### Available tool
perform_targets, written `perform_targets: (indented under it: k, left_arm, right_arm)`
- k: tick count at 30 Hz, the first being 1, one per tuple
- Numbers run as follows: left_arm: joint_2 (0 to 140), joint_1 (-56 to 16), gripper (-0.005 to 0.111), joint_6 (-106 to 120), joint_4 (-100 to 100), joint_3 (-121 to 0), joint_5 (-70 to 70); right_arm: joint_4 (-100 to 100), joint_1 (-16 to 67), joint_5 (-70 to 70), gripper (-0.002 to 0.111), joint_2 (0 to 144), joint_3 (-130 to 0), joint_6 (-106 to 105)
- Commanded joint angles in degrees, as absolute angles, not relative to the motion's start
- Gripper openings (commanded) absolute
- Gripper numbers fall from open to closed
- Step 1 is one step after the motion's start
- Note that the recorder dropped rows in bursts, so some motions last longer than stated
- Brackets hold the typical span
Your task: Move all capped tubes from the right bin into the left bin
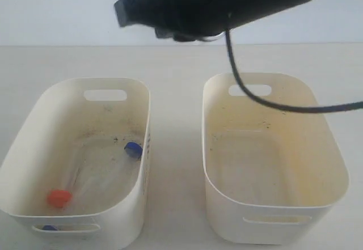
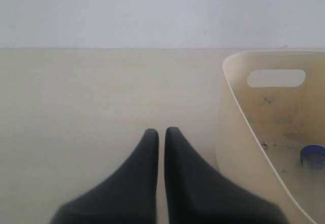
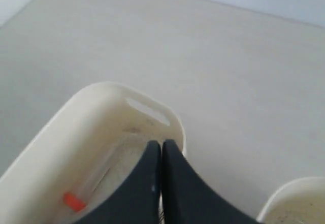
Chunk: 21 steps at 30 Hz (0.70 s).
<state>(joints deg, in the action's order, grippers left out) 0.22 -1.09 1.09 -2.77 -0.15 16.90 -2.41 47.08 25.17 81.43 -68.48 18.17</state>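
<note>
The left bin [image 1: 68, 83] holds capped tubes: one with an orange-red cap [image 1: 58, 198], one with a blue cap [image 1: 133, 149], and another blue cap [image 1: 50, 227] that shows through the front handle slot. The right bin [image 1: 323, 148] has a yellowish stained floor and no tubes show in it. My right gripper [image 3: 162, 142] is shut with nothing in it, high above the left bin [image 3: 76, 112], where the orange-capped tube [image 3: 74, 201] lies. My left gripper [image 2: 161, 130] is shut and empty over bare table, beside the left bin [image 2: 238, 112] with its blue cap [image 2: 312, 155].
The right arm's black body [image 1: 227, 0] crosses the top of the exterior view, and its cable [image 1: 238, 80] hangs over the right bin's far end. A strip of table separates the two bins. A corner of the right bin [image 3: 289, 193] shows in the right wrist view.
</note>
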Motion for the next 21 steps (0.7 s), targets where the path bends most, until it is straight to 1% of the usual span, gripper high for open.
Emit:
perform_targets:
  k: [1,8,15,18,21]
  left_arm:
    - [0.0,-1.2,0.004,1.0,-3.3,0.0,16.9]
    - [0.0,-1.2,0.004,1.0,-3.3,0.0,16.9]
    - [0.0,-1.2,0.004,1.0,-3.3,0.0,16.9]
    - [0.0,-1.2,0.004,1.0,-3.3,0.0,16.9]
    - [0.0,-1.2,0.004,1.0,-3.3,0.0,16.9]
  right_arm:
    - [-2.8,42.0,28.7,0.000,77.4,-68.7,18.0]
    - [0.8,32.1,37.8,0.000,71.2,-68.7,18.1]
    - [3.7,24.6,40.0,0.000,64.4,-68.5,18.1]
    - [4.6,21.6,39.0,0.000,60.5,-65.5,18.1]
    - [5.7,18.7,36.5,0.000,55.6,-58.5,18.1]
